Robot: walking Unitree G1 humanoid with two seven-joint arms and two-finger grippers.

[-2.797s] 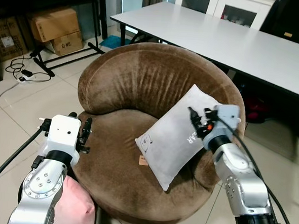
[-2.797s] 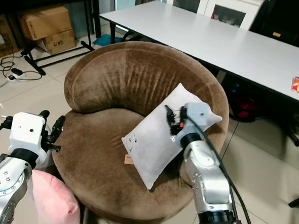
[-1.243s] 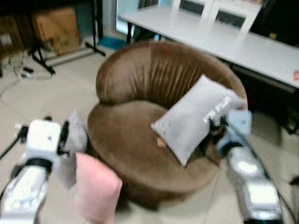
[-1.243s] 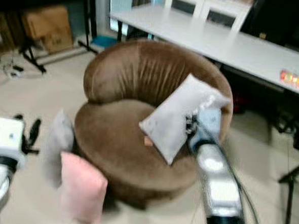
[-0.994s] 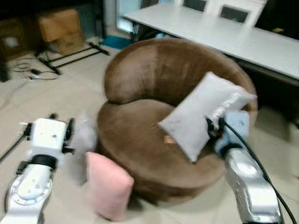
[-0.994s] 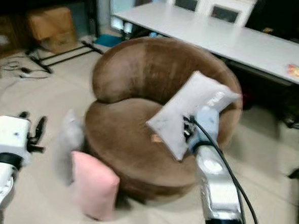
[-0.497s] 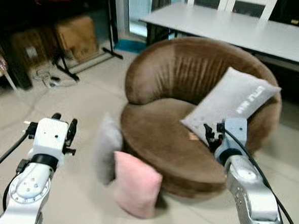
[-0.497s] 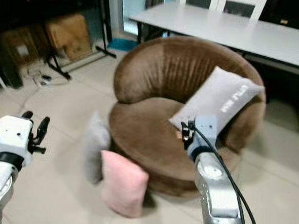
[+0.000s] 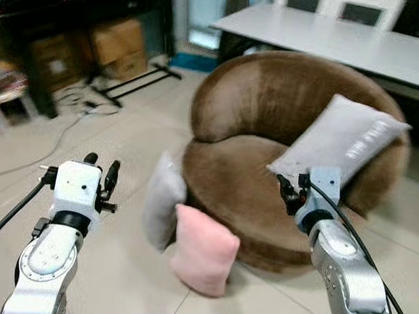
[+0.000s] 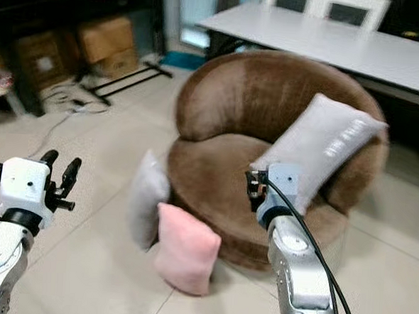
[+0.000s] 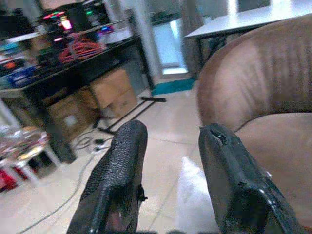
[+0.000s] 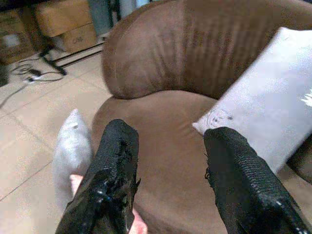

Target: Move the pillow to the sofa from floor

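A round brown sofa (image 9: 269, 111) holds a grey pillow (image 9: 346, 140) leaning against its right side. On the floor against the sofa's front left stand a pink pillow (image 9: 202, 250) and a pale grey pillow (image 9: 163, 200). My left gripper (image 9: 102, 172) is open, raised over the floor to the left of the grey floor pillow. My right gripper (image 9: 291, 189) is open, held over the front of the seat, just below the grey pillow on the sofa. The right wrist view has the seat (image 12: 165, 146) and the grey floor pillow (image 12: 72, 144) beyond the fingers.
A long white table (image 9: 345, 41) runs behind the sofa. Cardboard boxes (image 9: 120, 41), a dark shelf and a black stand foot (image 9: 132, 85) are at the back left, with cables (image 9: 70, 109) on the tiled floor. Open tiled floor lies left of the pillows.
The camera has drawn back and turned left, so the sofa sits further right and the two floor pillows have come into view. My right gripper has come away from the grey pillow on the sofa.
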